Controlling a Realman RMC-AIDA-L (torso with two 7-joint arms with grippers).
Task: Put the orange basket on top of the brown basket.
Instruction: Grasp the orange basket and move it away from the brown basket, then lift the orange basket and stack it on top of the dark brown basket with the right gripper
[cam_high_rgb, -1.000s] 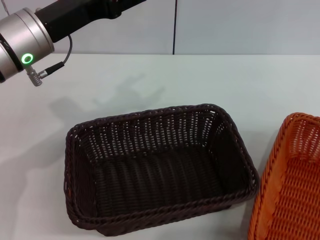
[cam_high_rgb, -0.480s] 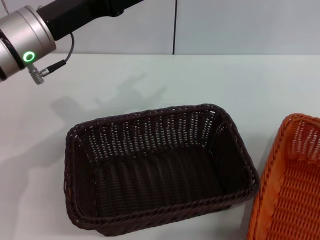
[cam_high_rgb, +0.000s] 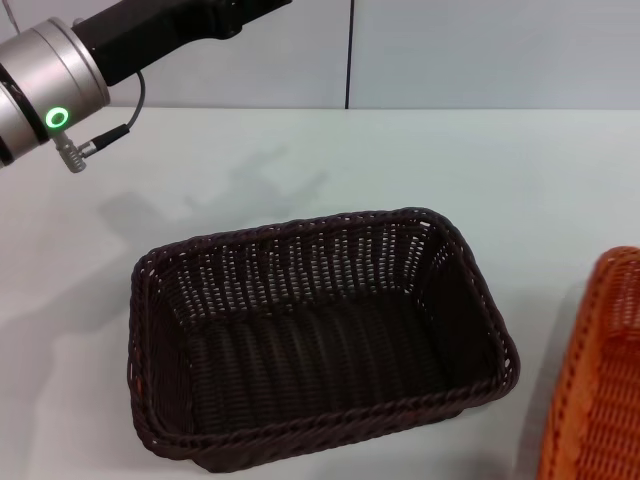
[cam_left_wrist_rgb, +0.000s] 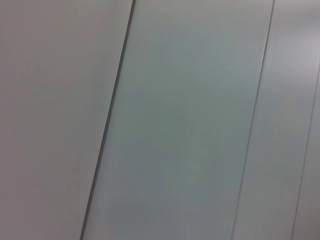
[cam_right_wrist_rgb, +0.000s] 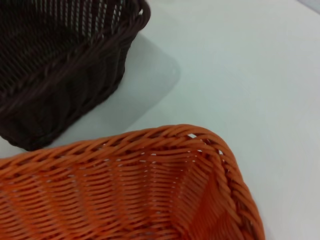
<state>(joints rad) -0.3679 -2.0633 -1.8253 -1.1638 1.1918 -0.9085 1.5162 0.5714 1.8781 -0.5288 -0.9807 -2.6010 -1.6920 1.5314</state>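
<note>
The brown basket (cam_high_rgb: 300, 228) stands empty on the white table in the middle of the head view. The orange basket (cam_high_rgb: 600, 400) shows only partly at the bottom right edge, to the right of the brown basket and apart from it. In the right wrist view the orange basket's corner and rim (cam_right_wrist_rgb: 150, 137) lie close, with the brown basket's corner (cam_right_wrist_rgb: 65, 75) beyond a strip of table. My right gripper shows in no view. My left arm (cam_high_rgb: 60, 80) hangs raised at the top left; its gripper is partly in view.
The white table (cam_high_rgb: 480, 170) stretches behind and to the right of the brown basket. A pale panelled wall (cam_left_wrist_rgb: 190, 120) stands at the back and fills the left wrist view.
The orange basket has shifted to the right, farther from the brown basket and more out of the head view. The left arm and brown basket have stayed put.
</note>
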